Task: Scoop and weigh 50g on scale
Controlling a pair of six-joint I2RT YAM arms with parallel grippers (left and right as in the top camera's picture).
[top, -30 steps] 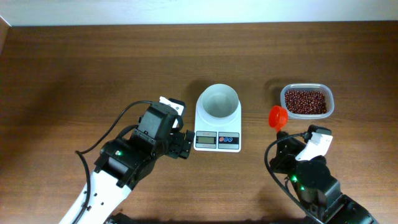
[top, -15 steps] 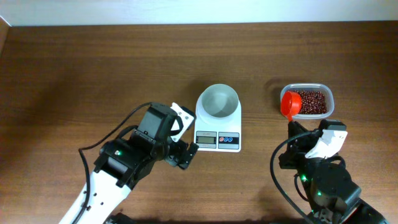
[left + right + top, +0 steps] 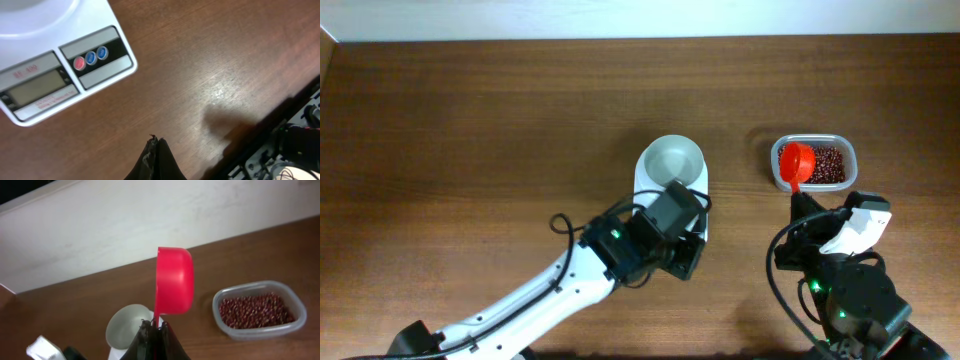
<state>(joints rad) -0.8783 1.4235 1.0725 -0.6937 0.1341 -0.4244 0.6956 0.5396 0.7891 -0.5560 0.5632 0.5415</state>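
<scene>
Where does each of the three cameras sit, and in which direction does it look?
Overhead: above the table, facing straight down; left arm, right arm, scale show.
Left wrist: behind the closed left gripper, facing down at the scale's display.
Right wrist: behind the right gripper, which holds the scoop, facing the wall.
Overhead and right wrist share scoop and beans.
</scene>
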